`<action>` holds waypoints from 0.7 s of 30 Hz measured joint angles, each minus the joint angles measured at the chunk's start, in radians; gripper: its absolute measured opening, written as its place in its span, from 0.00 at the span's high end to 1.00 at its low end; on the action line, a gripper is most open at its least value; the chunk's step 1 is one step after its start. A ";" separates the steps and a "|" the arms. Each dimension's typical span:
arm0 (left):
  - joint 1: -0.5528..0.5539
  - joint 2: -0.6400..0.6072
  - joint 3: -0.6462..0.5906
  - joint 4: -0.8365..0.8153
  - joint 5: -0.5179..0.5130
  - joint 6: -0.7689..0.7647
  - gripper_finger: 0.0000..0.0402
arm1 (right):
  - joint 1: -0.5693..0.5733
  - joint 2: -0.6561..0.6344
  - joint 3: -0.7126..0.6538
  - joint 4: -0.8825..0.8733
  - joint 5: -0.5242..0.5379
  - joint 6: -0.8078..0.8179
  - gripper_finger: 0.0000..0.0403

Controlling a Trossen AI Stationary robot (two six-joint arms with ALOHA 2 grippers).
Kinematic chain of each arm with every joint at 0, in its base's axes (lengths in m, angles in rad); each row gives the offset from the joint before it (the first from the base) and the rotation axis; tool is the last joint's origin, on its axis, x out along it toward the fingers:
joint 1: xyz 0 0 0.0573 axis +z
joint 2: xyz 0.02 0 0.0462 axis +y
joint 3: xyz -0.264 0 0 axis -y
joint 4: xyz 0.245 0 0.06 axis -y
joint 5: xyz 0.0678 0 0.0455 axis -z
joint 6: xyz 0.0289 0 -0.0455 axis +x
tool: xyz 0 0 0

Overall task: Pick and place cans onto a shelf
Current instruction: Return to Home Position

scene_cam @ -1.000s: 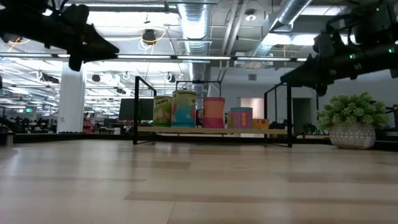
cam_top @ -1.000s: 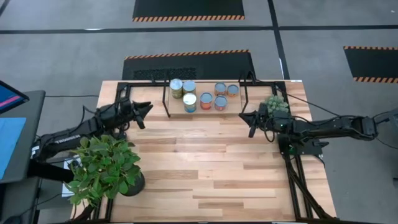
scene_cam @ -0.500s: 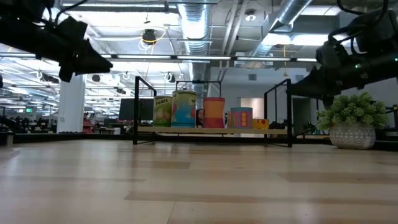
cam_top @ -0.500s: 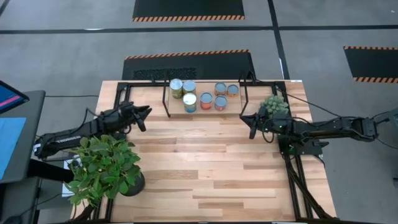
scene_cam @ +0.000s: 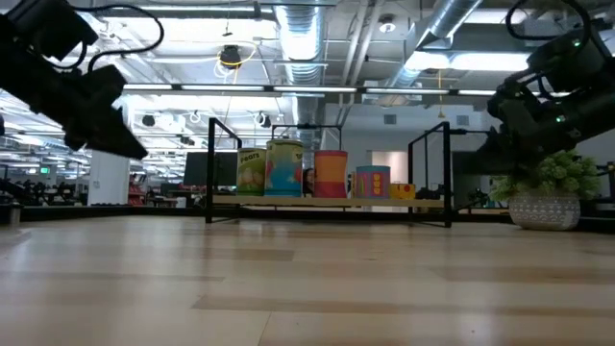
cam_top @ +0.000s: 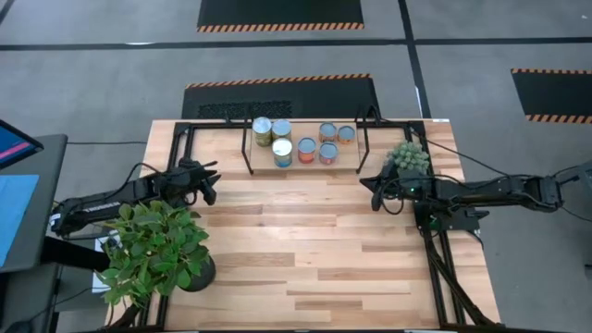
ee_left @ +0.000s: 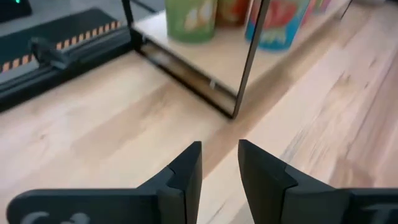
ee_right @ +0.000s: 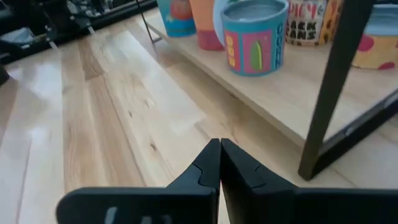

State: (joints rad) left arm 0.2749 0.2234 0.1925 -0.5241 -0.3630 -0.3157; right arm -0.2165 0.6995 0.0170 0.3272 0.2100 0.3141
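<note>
Presently held, item by item.

Cans (cam_top: 306, 150): seven small cylindrical tins with silvery-blue or white round tops and green, blue, orange and red labels. All stand upright on the shelf in two loose rows. None is on the tabletop.

Shelf (cam_top: 348, 157): low rectangular light-wood board on thin black metal legs, at the middle of one long side of the pale plank tabletop (cam_top: 314, 240).

Left gripper (cam_top: 213, 182): dark two-finger pincer over the table, off the shelf's left end and apart from it. Its wrist view shows the fingers parted by a narrow gap, with nothing between them.

Right gripper (cam_top: 374, 191): matching pincer, near the shelf's right-hand leg. Its fingers are pressed tip to tip, holding nothing.

Large leafy plant (cam_top: 153, 250): green, in a dark pot at the table's left edge, just beside the left arm.

Small pale-green plant (cam_top: 410, 155): in a light pot at the right edge, close against the right arm. Whether they touch cannot be told.

Status, as judged: placing looks complete, and only the arms' withdrawal is left.

Hazards, as judged:
- A sideways swing of the right arm could nudge or tip the small pot.
- The left forearm could drag the large plant's foliage as it pulls back.
- Any drift of the right gripper toward the black leg would jolt the frame and rock the cans. The front row sits nearest the board's edge and would be the likeliest to topple or fall.
</note>
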 joint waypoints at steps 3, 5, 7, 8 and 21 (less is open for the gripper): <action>0.000 -0.002 0.000 -0.063 0.000 0.000 0.77 | 0.000 -0.092 0.000 -0.085 -0.003 0.000 0.92; 0.000 -0.016 0.000 -0.107 0.000 -0.006 0.77 | 0.000 -0.173 0.000 -0.167 -0.003 0.000 0.92; 0.000 -0.027 0.000 -0.127 0.000 -0.019 0.77 | 0.000 -0.261 0.000 -0.232 -0.003 0.000 0.92; -0.001 -0.037 0.000 -0.144 0.001 -0.025 0.77 | 0.000 -0.303 0.000 -0.261 -0.003 0.000 0.92; -0.262 -0.222 -0.002 -0.204 -0.011 -0.038 0.77 | 0.036 -0.652 0.002 -0.288 -0.002 0.000 0.92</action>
State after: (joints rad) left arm 0.0126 0.0017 0.1905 -0.7284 -0.3741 -0.3538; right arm -0.1801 0.0479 0.0193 0.0390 0.2085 0.3145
